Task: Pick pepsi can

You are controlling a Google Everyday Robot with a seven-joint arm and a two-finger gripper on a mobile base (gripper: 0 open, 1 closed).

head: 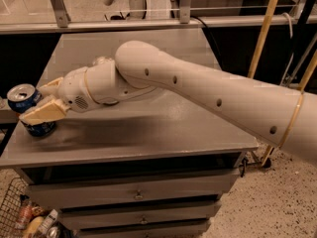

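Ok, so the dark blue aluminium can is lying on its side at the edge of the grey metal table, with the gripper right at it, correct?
No: the camera view shows the dark blue aluminium can standing upright, at the edge of the grey metal table, with the gripper right at it.

tool (33, 104) at pepsi can (24, 94) by left edge of table (148, 133), bare surface along near side, arm (208, 93) crossing the middle

Matt cream plastic gripper (33, 104) at 9 o'clock on table top (163, 128) of dull grey metal. Glossy blue aluminium pepsi can (22, 94), shiny silver lid. Smooth cream arm shell (208, 93).
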